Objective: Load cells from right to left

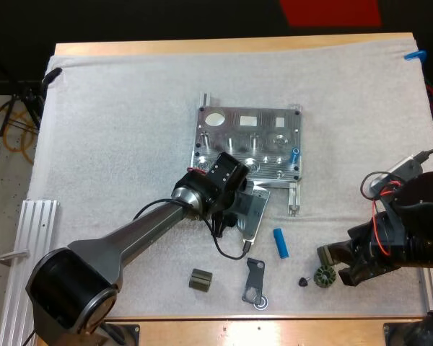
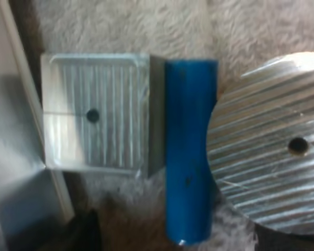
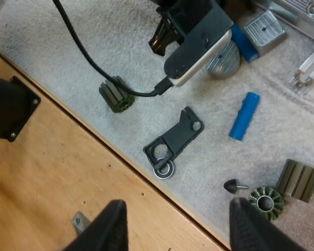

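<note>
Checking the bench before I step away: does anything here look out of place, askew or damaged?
Nothing looks damaged or spilled. A loose blue cylinder lies flat on the mat, apart from the fixture, and a dark bracket sits close to the mat's front edge. Neither seems alarming.

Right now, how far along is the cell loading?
Done: one seated blue cylinder stands at the right edge of the metal fixture. In hand: nothing; the left pincer is open over a blue cylinder, just off the fixture's near edge. Left: a loose blue cylinder lies on the mat. The right pincer is open and holds nothing, near the dark gear.
</note>
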Controlling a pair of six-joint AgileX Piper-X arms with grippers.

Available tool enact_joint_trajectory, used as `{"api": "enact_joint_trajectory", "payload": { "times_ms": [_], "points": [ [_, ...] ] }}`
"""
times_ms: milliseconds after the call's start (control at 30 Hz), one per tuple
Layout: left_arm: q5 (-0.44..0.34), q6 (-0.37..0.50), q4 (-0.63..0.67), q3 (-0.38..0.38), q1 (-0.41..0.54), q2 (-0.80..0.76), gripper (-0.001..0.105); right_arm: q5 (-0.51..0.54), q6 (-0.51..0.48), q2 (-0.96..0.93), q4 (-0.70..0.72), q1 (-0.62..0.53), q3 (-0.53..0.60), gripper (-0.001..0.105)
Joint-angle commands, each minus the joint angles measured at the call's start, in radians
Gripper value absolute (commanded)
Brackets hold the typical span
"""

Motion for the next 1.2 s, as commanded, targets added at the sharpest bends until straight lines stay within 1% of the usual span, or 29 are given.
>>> {"api": "enact_joint_trajectory", "payload": {
  "times_ms": [0, 167, 200, 267, 300, 333, 367, 433, 567, 633, 700, 800, 867, 1167],
  "points": [
    [0.036, 0.004, 0.0, 0.001, 0.001, 0.005, 0.06, 0.005, -0.007, -0.006, 0.039, 0.0, 0.0, 0.044],
    [0.019, 0.004, 0.0, 0.001, 0.001, 0.027, 0.06, 0.005, -0.007, -0.006, 0.039, 0.0, 0.0, 0.044],
    [0.018, 0.004, 0.002, 0.001, 0.001, 0.033, 0.056, 0.005, -0.007, -0.006, 0.039, 0.0, 0.0, 0.044],
    [0.015, 0.004, 0.013, 0.001, 0.001, 0.035, 0.044, 0.005, -0.007, -0.006, 0.039, 0.0, 0.0, 0.044],
    [0.015, 0.004, 0.019, 0.001, 0.001, 0.034, 0.036, 0.005, -0.007, -0.006, 0.039, 0.0, 0.0, 0.044],
    [0.015, 0.004, 0.024, 0.001, 0.001, 0.034, 0.025, 0.005, -0.007, -0.006, 0.039, 0.0, 0.0, 0.044],
    [0.015, 0.004, 0.027, 0.001, 0.001, 0.034, 0.02, 0.005, -0.007, -0.006, 0.039, 0.0, 0.0, 0.044],
    [0.015, -0.005, 0.042, 0.001, 0.001, 0.034, 0.001, 0.005, -0.007, -0.006, 0.039, 0.0, 0.0, 0.044],
    [0.005, -0.024, 0.061, 0.001, 0.001, 0.034, 0.0, 0.009, -0.007, -0.006, 0.039, 0.0, 0.0, 0.044],
    [-0.038, -0.063, 0.06, 0.001, 0.001, 0.029, 0.0, 0.019, -0.007, -0.006, 0.039, 0.0, 0.0, 0.044],
    [-0.064, -0.097, 0.063, 0.001, 0.001, 0.018, 0.0, 0.028, -0.007, -0.006, 0.039, 0.0, 0.0, 0.044],
    [-0.064, -0.148, 0.086, 0.001, 0.001, -0.017, 0.0, 0.029, -0.007, -0.006, 0.039, 0.0, 0.0, 0.044],
    [-0.064, -0.165, 0.108, 0.001, 0.001, -0.04, 0.0, 0.032, -0.007, -0.006, 0.039, 0.0, 0.0, 0.044],
    [-0.064, -0.284, 0.313, 0.001, 0.001, -0.176, 0.0, 0.034, -0.007, -0.006, 0.037, 0.0, 0.0, 0.044]
  ]
}}
